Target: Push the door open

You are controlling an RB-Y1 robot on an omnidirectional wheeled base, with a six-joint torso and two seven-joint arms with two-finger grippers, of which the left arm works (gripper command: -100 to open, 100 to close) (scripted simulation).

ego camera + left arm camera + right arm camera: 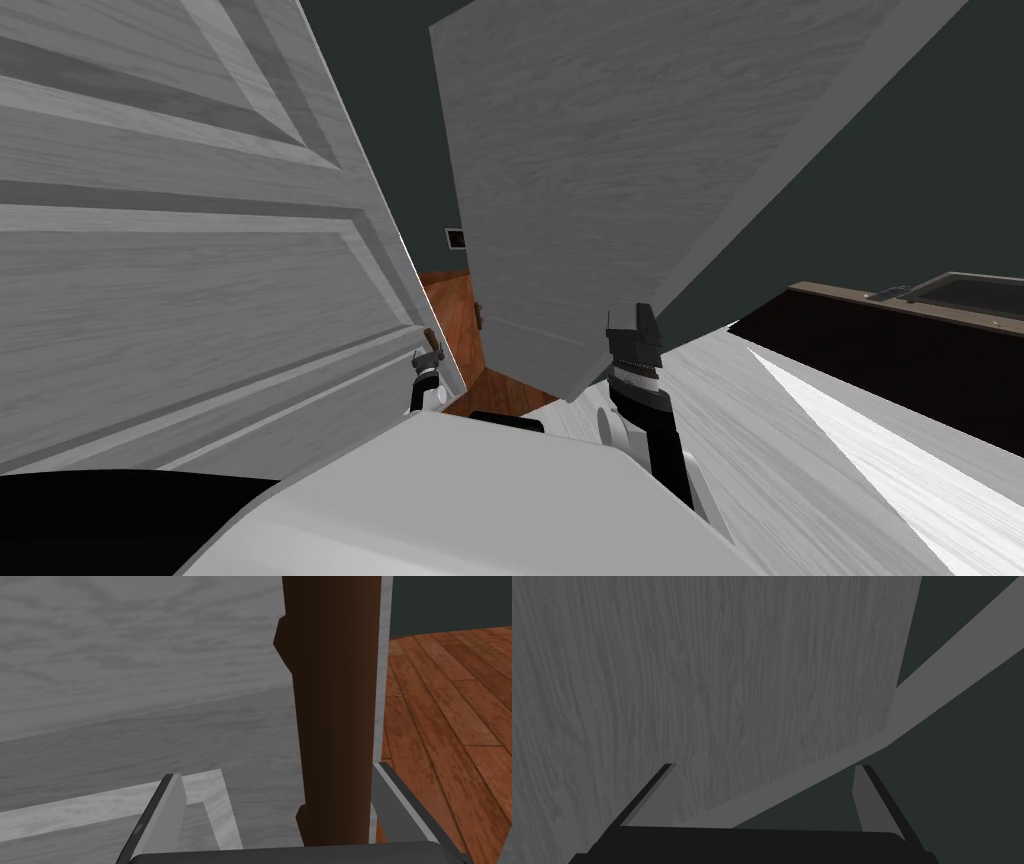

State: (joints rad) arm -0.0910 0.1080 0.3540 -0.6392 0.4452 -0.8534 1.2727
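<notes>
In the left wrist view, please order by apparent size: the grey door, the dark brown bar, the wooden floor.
Largest: grey door.
Then wooden floor and dark brown bar, about alike; the bar is near the camera, so I do not rank them.

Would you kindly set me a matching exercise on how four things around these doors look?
Things:
1. floor
2. upright bar between the open fingers of the left gripper
3. wall
4. door facing the right gripper

Looks:
A. dark brown
B. reddish wooden planks
C. dark grey-green
D. flat grey with a fine grain

Pairs: 1-B, 2-A, 3-C, 4-D
</notes>
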